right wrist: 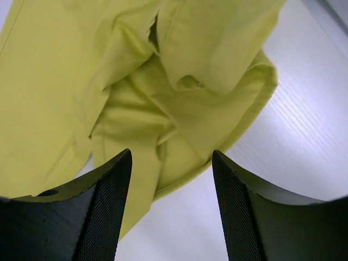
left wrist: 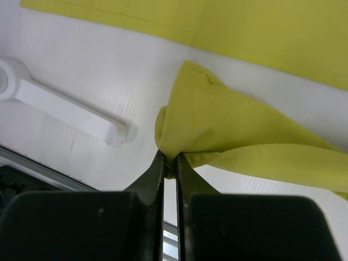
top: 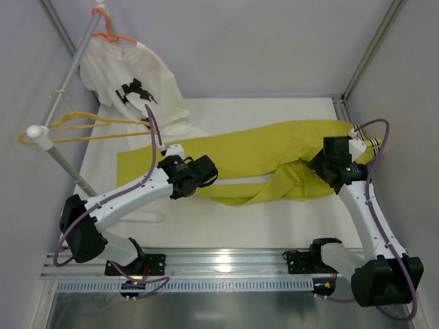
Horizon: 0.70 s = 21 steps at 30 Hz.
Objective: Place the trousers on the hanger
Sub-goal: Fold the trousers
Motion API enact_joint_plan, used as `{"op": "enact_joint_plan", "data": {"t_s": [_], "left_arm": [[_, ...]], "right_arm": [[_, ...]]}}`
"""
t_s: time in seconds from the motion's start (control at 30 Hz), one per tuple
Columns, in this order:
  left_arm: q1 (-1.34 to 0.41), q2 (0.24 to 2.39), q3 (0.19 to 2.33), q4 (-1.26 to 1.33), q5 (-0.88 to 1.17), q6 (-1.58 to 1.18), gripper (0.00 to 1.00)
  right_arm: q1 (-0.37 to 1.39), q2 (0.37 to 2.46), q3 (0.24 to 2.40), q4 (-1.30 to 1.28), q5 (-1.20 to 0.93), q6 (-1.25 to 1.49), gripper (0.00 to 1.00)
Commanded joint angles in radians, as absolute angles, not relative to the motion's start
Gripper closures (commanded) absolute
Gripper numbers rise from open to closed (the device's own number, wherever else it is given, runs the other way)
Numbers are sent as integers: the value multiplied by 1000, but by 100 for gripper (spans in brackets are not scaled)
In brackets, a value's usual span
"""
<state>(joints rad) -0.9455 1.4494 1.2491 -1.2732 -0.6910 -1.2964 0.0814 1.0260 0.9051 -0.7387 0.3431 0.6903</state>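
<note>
Pinching a fold of trousers (left wrist: 244,136) with left gripper (left wrist: 169,160), jaws closed tight. Hovering over bunched cloth at right with right gripper (right wrist: 171,155), jaws wide, empty.

One pinch, one spread hover at the trousers (top: 260,154).
My left gripper (left wrist: 169,161) clamps their near fold; my right gripper (right wrist: 171,155) hangs wide above their right end.

White table (top: 226,226) carries the trousers (top: 247,154), laid lengthwise across the table's middle from approx. its left side to its right edge, striped band at the right-edge end. One leg is folded & bunched toward the table's front. A white plastic bar (top: 140,218) w/ a rounded end lies flat toward the table's front-left, clear of the cloth.
</note>
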Motion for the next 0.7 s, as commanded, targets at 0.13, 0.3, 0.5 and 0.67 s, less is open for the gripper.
{"op": "enact_joint_plan", "data": {"t_s": [0.13,0.3,0.5,0.67], "left_arm": [[-868,1339,1236,-1336,-750,-1224,100],[-865,1332,1215,-1345,-747,-1204,100],[-865,1318,1210,-1325,-730,-1183,100],[-865,1324,1204,-1316,-726,-1169,100]], "right_arm": [[38,1078,893,-670,266,634,36],[72,1069,798,-450,57,580,36],[173,1259,891,-480,87,656,36],[276,1403,957,-457,127,733,36]]}}
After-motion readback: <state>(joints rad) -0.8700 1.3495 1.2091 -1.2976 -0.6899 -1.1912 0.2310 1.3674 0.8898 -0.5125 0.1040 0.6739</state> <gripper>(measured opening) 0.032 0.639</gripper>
